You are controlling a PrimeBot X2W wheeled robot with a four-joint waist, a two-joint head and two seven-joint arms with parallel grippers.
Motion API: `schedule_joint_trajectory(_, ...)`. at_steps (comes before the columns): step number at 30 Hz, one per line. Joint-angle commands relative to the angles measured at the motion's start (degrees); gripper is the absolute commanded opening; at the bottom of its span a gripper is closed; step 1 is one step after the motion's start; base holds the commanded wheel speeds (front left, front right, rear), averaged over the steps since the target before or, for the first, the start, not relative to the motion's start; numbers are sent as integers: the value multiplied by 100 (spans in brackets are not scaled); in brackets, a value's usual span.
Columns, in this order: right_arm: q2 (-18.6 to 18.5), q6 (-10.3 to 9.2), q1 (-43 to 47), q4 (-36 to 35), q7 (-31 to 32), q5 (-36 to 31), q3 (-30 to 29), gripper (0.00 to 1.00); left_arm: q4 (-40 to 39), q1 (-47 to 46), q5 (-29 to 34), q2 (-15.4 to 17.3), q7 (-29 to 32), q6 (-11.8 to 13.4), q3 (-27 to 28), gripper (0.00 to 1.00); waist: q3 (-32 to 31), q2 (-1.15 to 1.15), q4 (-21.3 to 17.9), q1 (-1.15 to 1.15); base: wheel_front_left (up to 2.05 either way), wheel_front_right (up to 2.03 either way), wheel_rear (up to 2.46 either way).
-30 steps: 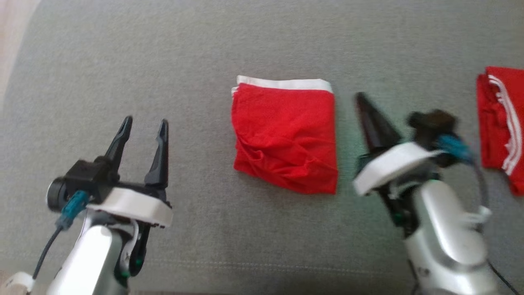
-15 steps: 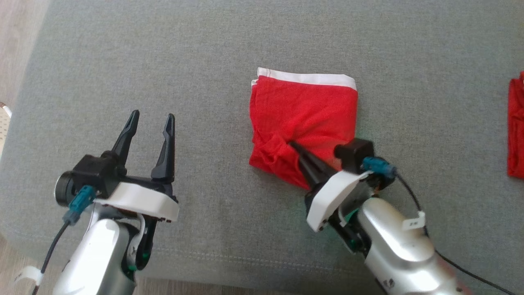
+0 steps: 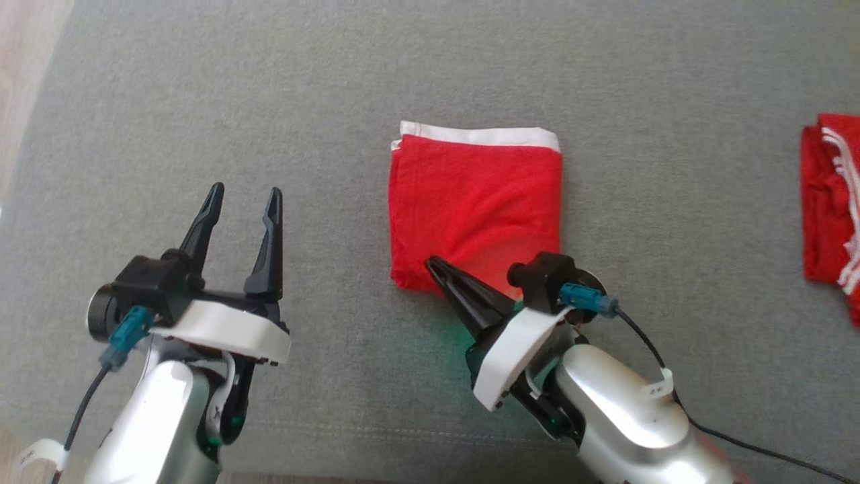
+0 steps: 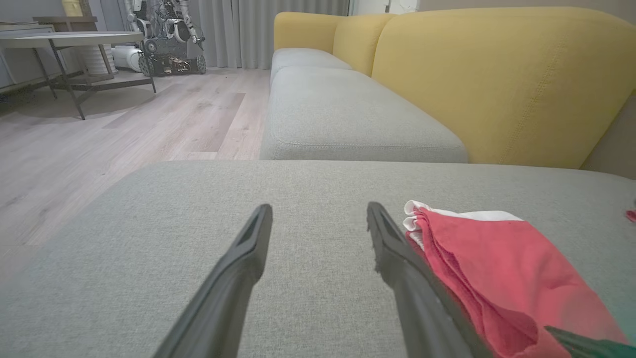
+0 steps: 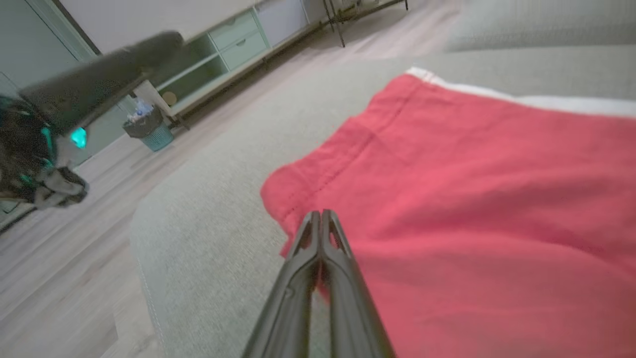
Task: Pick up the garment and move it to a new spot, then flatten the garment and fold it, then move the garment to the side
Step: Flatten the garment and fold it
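- The garment (image 3: 475,202), a red folded square with a white band along its top edge, lies flat in the middle of the head view on a gray cushion (image 3: 336,81).
- The right gripper (image 3: 433,264) reaches in from the lower right. Its two fingers are pressed together, and their tips are at the garment's lower left corner. Whether any cloth is caught between them cannot be told.
- In the right wrist view, the closed fingers rise from the bottom centre, with red cloth to their right and gray cushion to their left.
- The left gripper (image 3: 245,193) sits at the lower left of the head view, released, with its fingers spread, well apart from the garment.
- In the left wrist view, the garment shows at the lower right, just beside the right-hand finger.
- Another red cloth (image 3: 823,222) with white stripes lies at the right edge of the head view, well apart from the garment.
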Motion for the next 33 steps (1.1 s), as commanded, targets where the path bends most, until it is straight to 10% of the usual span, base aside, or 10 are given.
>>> schedule_joint_trajectory(1,64,-5,-36,-335,-97,64,85,0,-150,-101,-29,166,-37,47,234,100,-95,0,-95,0,0,0,0)
schedule_joint_trajectory(13,-178,-5,417,-1126,-192,-367,-1621,4,-255,123,-4,360,70,169,262,100,-471,0,-430,0,0,0,0)
schedule_joint_trajectory(14,-185,-5,488,-1220,-182,-456,-1862,40,-267,144,-8,376,80,183,273,100,-500,0,-455,0,0,0,0)
schedule_joint_trajectory(15,-192,-5,565,-1326,-177,-553,-2120,100,-282,166,-12,393,91,197,282,100,-528,0,-481,0,0,0,0)
schedule_joint_trajectory(23,-129,-5,1309,-2254,240,-1364,-3709,100,-404,369,4,534,170,280,293,100,-777,0,-593,0,0,0,0)
schedule_joint_trajectory(33,-14,-5,2157,-3149,858,-1873,-4247,100,-489,777,-36,660,242,389,297,100,-1151,0,-635,0,0,0,0)
